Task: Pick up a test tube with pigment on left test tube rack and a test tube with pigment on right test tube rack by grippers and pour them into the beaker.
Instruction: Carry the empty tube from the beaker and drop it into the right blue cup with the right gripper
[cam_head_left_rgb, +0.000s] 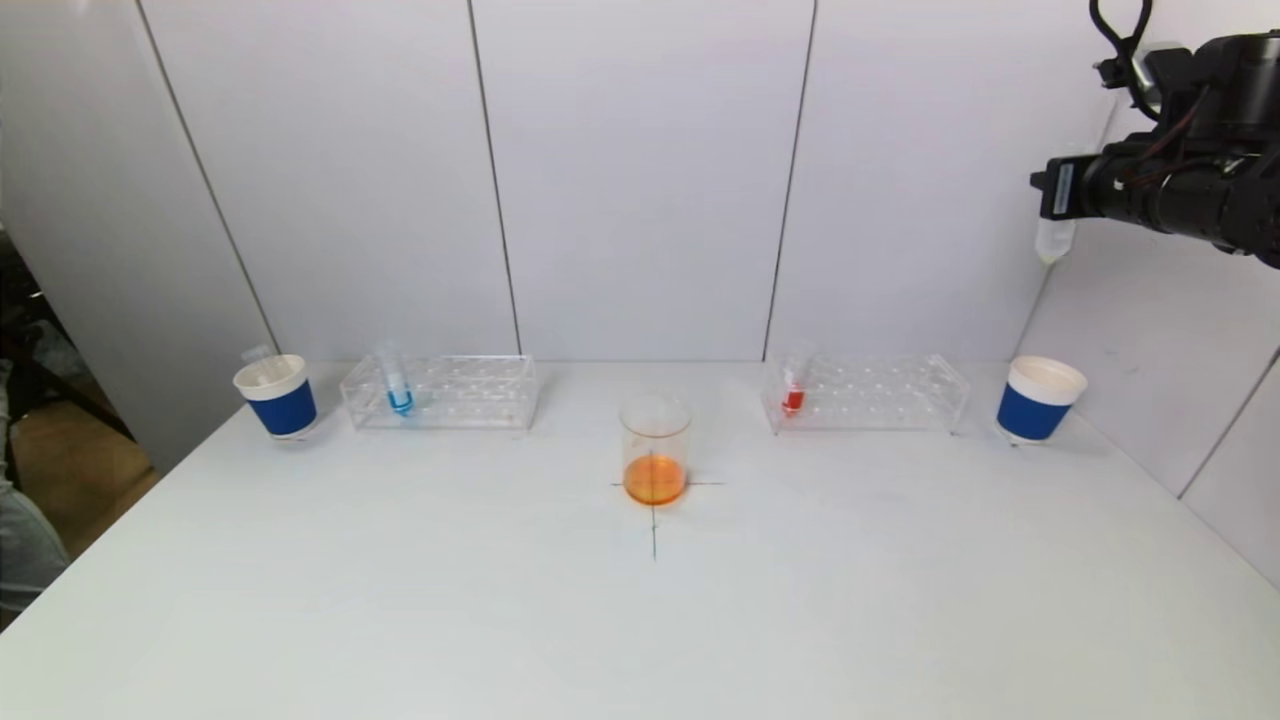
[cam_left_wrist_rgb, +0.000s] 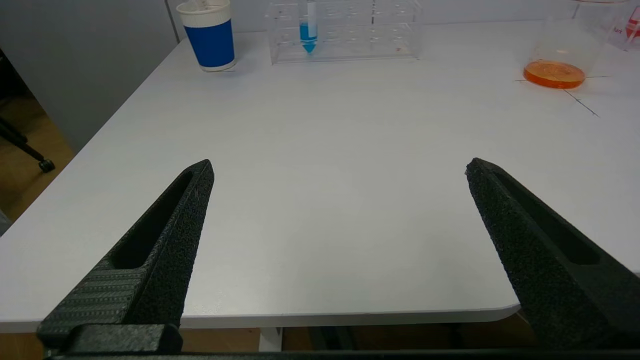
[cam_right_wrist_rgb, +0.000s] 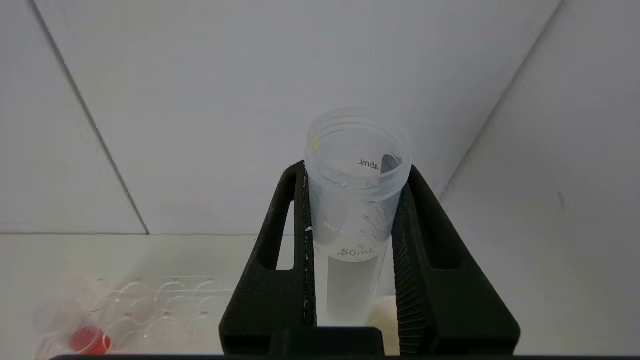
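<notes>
The glass beaker (cam_head_left_rgb: 655, 450) holds orange liquid at the table's centre. A test tube with blue pigment (cam_head_left_rgb: 397, 385) stands in the left rack (cam_head_left_rgb: 470, 392). A test tube with red pigment (cam_head_left_rgb: 794, 388) stands in the right rack (cam_head_left_rgb: 880, 392). My right gripper (cam_head_left_rgb: 1055, 190) is raised high at the far right, above the right cup. It is shut on an empty clear tube (cam_right_wrist_rgb: 357, 210) that hangs upright, its mouth open. My left gripper (cam_left_wrist_rgb: 340, 167) is open and empty, well above the table's near left edge and outside the head view.
A blue-and-white paper cup (cam_head_left_rgb: 277, 395) with an empty tube in it stands left of the left rack. A second cup (cam_head_left_rgb: 1040, 398) stands right of the right rack. A pen cross (cam_head_left_rgb: 655, 520) marks the table under the beaker. White wall panels close the back and right.
</notes>
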